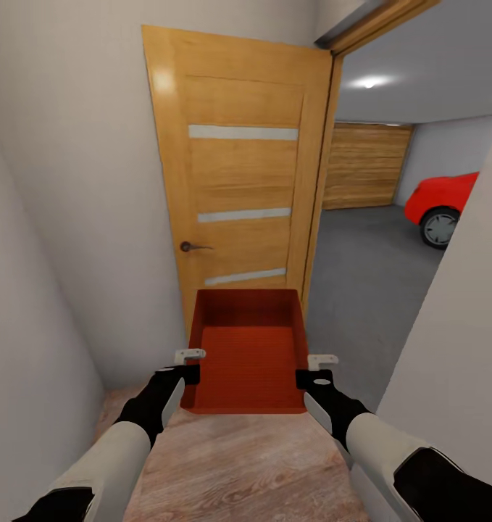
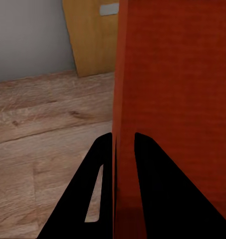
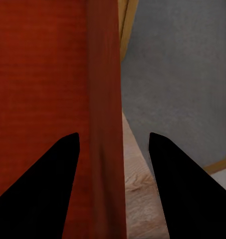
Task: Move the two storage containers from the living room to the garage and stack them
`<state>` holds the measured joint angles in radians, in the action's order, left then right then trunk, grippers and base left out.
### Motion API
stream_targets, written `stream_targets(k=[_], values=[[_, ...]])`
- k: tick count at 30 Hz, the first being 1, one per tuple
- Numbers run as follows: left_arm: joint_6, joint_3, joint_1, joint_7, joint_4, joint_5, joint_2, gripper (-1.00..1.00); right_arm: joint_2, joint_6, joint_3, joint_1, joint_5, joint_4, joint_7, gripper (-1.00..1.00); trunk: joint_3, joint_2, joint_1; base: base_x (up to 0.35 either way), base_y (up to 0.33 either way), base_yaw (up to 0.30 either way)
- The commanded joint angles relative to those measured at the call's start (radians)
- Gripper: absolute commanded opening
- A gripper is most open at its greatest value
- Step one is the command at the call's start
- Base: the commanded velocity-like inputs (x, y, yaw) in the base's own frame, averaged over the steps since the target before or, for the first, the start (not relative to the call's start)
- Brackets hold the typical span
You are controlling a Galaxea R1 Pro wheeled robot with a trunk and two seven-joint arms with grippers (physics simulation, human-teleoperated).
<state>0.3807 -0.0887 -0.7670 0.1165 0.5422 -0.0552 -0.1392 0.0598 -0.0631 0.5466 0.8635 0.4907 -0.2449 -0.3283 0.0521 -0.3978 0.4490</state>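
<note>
I am carrying one storage container (image 1: 247, 359) in front of the trunk, held off the wood plank floor (image 1: 260, 464) between both arms, just short of the doorway. The left gripper (image 1: 190, 365) is pinching the container's left wall near its near corner; in the left wrist view its fingers (image 2: 100, 164) are sitting tight on either side of the thin wall (image 2: 123, 149), so I am reading it as clamped. The right gripper (image 1: 315, 368) is straddling the right wall, but in the right wrist view its fingers (image 3: 58, 174) are standing clearly wider than the wall (image 3: 105, 149), so I cannot tell whether it is truly gripping or only bracketing. The wooden door (image 1: 238, 188) is standing open just beyond the box, at left. Through the opening to the right I am seeing grey concrete floor (image 1: 369, 290), a red car (image 1: 441, 203) far right, and a wooden garage door (image 1: 365, 165) at the far end. Judgement: the box is looking rigid, thin-walled, empty and therefore probably light; the smooth walls may be slippery, so opposite-rim pinches near mid-length seem safest, and the right hold deserves checking before turning through the doorway.
</note>
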Motion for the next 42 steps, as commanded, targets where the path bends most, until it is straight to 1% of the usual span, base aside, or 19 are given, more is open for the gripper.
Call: stream_targets(k=[1,12,34,37,42], values=[[0.007,-0.017,-0.002,0.002,0.004,0.008,-0.019,-1.00,0.000,-0.006,0.009,0.000,0.000,0.001,-0.013,-1.00,0.002,-0.002,0.001,0.196,0.167,-0.042],[0.007,-0.017,-0.002,0.002,0.004,0.008,-0.019,-1.00,0.000,-0.006,0.009,0.000,0.000,0.001,-0.013,-1.00,0.002,-0.002,0.001,0.221,0.184,-0.030],[0.007,-0.017,-0.002,0.002,0.004,0.007,-0.019,-1.00,0.000,-0.006,0.009,0.000,0.000,0.001,-0.013,-1.00,0.002,-0.002,0.001,0.009,0.005,-0.237],[0.008,-0.017,-0.002,0.002,0.004,0.007,-0.019,-1.00,0.000,-0.006,0.009,0.000,0.000,0.001,-0.013,-1.00,0.002,-0.002,0.001,0.037,0.100,-0.104],[0.009,-0.017,-0.002,0.002,0.004,0.008,-0.019,-1.00,0.000,-0.006,0.008,0.000,0.000,0.001,-0.013,-1.00,0.002,-0.002,0.001,0.107,0.258,-0.016]])
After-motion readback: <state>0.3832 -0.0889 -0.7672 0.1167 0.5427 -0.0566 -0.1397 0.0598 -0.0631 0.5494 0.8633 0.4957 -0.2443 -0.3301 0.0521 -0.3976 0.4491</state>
